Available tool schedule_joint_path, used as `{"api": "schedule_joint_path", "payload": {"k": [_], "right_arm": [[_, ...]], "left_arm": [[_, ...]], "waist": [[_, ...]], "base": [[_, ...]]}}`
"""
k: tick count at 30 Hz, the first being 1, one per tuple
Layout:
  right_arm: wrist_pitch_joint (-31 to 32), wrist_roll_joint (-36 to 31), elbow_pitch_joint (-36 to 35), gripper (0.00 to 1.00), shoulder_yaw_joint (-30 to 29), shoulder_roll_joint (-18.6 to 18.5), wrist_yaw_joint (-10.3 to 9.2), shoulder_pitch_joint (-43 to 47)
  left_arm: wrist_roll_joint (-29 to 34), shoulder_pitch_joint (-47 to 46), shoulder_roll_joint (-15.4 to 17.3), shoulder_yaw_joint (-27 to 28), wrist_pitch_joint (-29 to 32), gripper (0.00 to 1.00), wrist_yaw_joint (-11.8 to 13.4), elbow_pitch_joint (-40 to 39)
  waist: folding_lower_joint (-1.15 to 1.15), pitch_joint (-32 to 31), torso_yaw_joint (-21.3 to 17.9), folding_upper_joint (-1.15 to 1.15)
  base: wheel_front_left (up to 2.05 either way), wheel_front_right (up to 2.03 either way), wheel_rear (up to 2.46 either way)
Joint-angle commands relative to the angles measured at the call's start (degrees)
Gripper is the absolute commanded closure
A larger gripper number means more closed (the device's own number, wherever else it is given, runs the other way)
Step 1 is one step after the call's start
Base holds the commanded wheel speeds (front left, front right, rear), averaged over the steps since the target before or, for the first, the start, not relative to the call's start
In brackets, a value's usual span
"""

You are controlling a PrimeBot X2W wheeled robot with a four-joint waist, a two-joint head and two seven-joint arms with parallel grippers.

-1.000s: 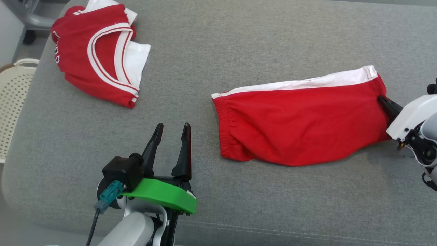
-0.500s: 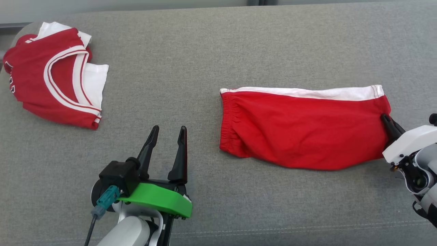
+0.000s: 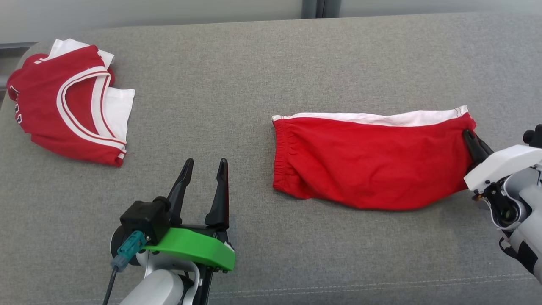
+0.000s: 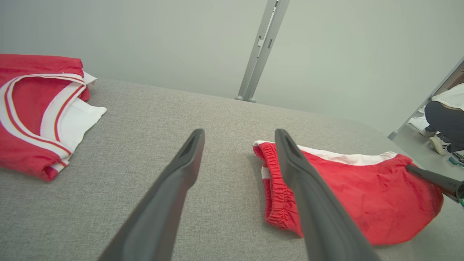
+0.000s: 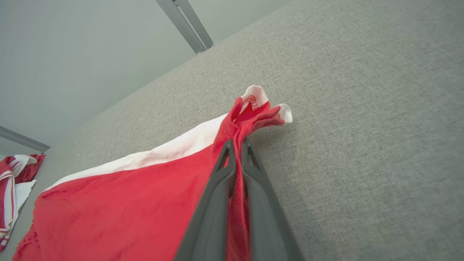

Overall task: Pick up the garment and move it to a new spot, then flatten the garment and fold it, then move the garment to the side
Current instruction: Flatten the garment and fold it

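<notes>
The two dark fingers (image 5: 217, 188) of the right gripper (image 5: 237, 143) are clamped together on a thin pinch of red cloth. It is the leg hem (image 5: 266, 105) of a pair of red shorts (image 3: 372, 165), and the hem bunches into a small peak just past the fingertips. Seen from the head, the right gripper (image 3: 468, 135) meets the shorts at their right end, near the far corner.

The grip takes in only a little cloth, so a quick lift or tug may let the hem slip out. Only one end is held. If the shorts are dragged, the free end may catch on the rough grey cushion (image 3: 254, 63) and wrinkle or fall open out of its fold.

The left gripper (image 3: 204, 163) is spread wide and holds nothing. It hovers over bare cushion, near the waistband (image 3: 280, 156) but apart from it, so it gives that end no support.

The shorts lie on the right half of the cushion, folded flat. Their long axis runs left to right across the head view. The gathered waistband points toward the robot's left, the leg hem toward its right, and a white stripe (image 3: 381, 118) runs along the far edge.

A folded red and white shirt (image 3: 63, 110) lies well apart, at the far left.
</notes>
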Motion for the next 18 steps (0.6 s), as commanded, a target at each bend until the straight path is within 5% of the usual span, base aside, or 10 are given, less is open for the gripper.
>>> {"api": "schedule_joint_path", "payload": {"k": [1, 8, 18], "right_arm": [[0.6, -0.5, 0.0, 1.00, 0.2, 0.1, -0.08, -1.2], [4.2, -4.1, 1.1, 1.00, 2.5, 1.6, -0.07, -7.4], [10.0, -10.6, 2.7, 1.00, 6.7, 8.9, -0.06, -13.7]], "left_arm": [[-0.4, 0.8, 0.2, 0.2, 0.0, 0.00, 0.2, 0.1], [-0.8, 1.1, -1.0, 0.2, -0.3, 0.00, -0.3, 0.2], [-1.5, 2.1, -2.8, 1.1, -0.6, 0.00, -1.0, 0.9]], "waist": [[0.00, -0.3, 0.0, 0.00], [0.00, -1.9, 0.4, 0.00], [0.00, -4.6, 2.4, 0.00]], "base": [[0.00, 0.00, 0.00], [0.00, 0.00, 0.00], [0.00, 0.00, 0.00]]}}
